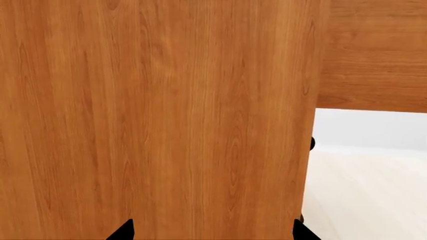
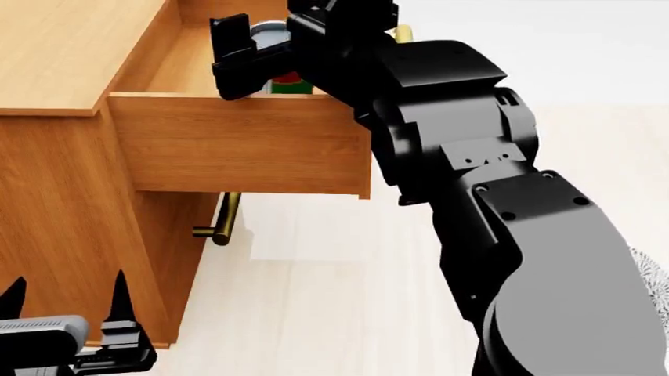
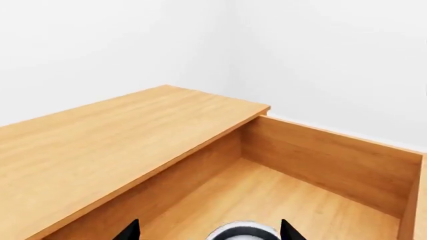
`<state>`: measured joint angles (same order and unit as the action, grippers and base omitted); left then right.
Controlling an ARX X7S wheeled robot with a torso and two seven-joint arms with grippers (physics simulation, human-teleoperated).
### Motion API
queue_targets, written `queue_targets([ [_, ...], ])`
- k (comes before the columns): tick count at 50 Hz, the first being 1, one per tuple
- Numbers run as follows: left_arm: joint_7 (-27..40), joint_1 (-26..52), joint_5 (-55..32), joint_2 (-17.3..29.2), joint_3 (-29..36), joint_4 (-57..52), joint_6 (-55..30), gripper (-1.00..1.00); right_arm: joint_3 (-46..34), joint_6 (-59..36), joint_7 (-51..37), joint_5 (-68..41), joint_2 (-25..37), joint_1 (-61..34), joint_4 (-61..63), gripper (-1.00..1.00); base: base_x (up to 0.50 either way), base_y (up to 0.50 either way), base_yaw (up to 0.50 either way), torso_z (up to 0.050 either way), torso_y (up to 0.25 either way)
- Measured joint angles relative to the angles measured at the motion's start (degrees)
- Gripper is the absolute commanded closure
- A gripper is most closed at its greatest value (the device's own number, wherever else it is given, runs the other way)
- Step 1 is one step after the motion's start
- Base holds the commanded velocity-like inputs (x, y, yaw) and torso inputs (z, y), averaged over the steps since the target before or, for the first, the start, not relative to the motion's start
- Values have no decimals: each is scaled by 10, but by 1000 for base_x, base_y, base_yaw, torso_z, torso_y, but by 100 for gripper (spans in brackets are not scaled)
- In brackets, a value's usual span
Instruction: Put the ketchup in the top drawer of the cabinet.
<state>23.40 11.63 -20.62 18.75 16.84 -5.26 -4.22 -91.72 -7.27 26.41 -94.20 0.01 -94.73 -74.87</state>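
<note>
1. The ketchup was mostly hidden: in the head view only part of its silver top and a bit of red and green label showed between the fingers of the right gripper; in the right wrist view only the rim of the top appeared at the picture edge.
2. The right gripper was open around the ketchup, which was inside the open top drawer. Whether the can touched the drawer floor could not be told; the drawer's side wall blocked it.
3. The right arm covered the right end of the drawer and most of its brass handle; only a short piece stuck out behind the wrist.
4. The lower drawer's handle was partly visible below the top drawer, its upper end hidden.
5. The left gripper was low, near the cabinet, at the near-left corner, cut off by the frame. Its two fingertips stood apart, nothing between them. The left wrist view showed almost only cabinet wood.
6. Count: 1 can, 2 grippers, 2 handles seen, 1 drawer open.
7. A grey-white patterned thing peeked out at the right edge, too cut off to name.
</note>
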Motion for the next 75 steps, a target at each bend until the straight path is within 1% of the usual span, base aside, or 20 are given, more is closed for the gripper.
queue_targets([
  [11,1,1,-1,0,1,3,1,-100,1,14,-9,-3,0,-1,0,-100,0,0,0,0,0],
  [27,3,2,-1,1,3,3,2,-100,-17,83,-18,-56,0,-14,0,-100,0,0,0,0,0],
  [52,12,-19,50,16,15,-61,62,-100,-26,208,-41,-108,0,-36,3,-100,0,0,0,0,0],
  [60,15,-21,58,20,19,-76,66,-100,-50,246,-48,-135,0,-41,1,-100,0,0,0,0,0],
  [68,17,-25,63,24,21,-91,67,-100,-99,284,-42,-196,2,-50,0,-100,0,0,0,0,0],
  [71,18,-27,64,26,22,-99,66,-100,-115,306,-53,-209,18,-58,33,-100,0,0,0,0,0],
  [75,20,-30,66,29,24,-111,63,-100,-136,351,-97,-204,65,-72,127,-100,0,0,0,0,0],
])
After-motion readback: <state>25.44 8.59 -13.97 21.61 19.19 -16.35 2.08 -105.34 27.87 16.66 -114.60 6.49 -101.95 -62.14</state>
